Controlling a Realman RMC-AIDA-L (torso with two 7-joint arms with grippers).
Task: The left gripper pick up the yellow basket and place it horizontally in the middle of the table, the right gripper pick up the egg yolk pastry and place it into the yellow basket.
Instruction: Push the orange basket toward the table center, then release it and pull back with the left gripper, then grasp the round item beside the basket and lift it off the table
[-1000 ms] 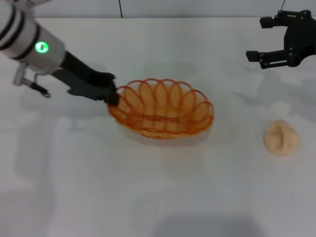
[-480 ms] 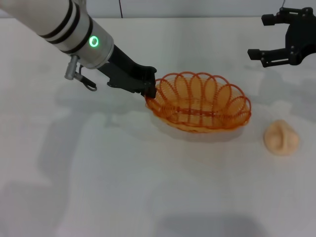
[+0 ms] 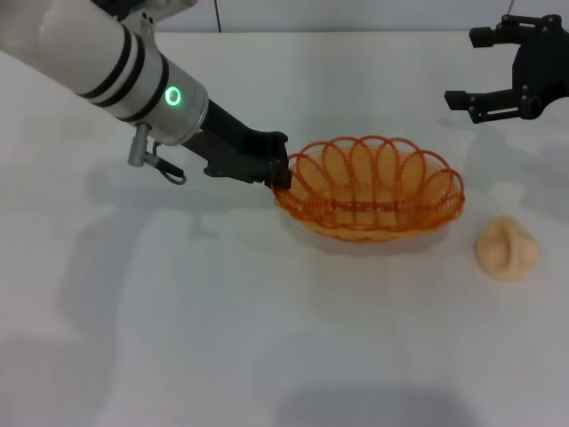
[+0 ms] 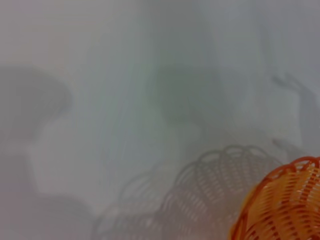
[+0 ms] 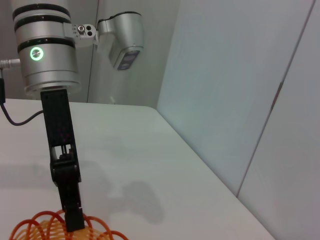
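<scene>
Now the left end effector [image 3: 281, 172] is pinching the left rim of the yellow basket [image 3: 372, 188], which sits near the middle of the white desk [image 3: 267, 338], slightly right. Farther right, the egg yolk pastry [image 3: 507, 248] lies just beside the basket, not touching. At the far right, the right end effector [image 3: 469, 69] hovers with fingers spread.

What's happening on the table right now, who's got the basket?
The left gripper is shut on the rim of the yellow basket at its left end, carrying it over the table. The wrist view shows the basket's shadow apart from it, so it looks lifted. The egg yolk pastry lies untouched on the table to the basket's right. The right gripper hangs open, far right, holding nothing.
</scene>
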